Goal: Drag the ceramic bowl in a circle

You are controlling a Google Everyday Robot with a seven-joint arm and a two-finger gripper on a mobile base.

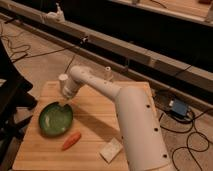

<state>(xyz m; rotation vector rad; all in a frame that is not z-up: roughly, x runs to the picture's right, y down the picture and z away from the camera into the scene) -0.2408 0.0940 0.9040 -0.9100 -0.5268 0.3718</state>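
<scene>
Dragging step: the round glossy green ceramic bowl [56, 119] is being pulled round by its rim, judging from the hand's position.
Hand: the hand [65, 102] sits at the bowl's upper right rim, fingers pressed together; whether they pinch the rim itself I cannot tell.
Bowl position: on the left part of the pale wooden surface [95, 125], close to its left edge.
Neighbours: an orange carrot [71, 141] lies just beside the bowl's lower right; a small white cup [63, 80] stands behind the hand; a pale square sponge [111, 149] is well apart.
Doing it well: keep steady downward pressure, move slowly so the rim does not slip free, and curve inward away from the edge.
Risk: the sweep could nudge the carrot or cup.
</scene>
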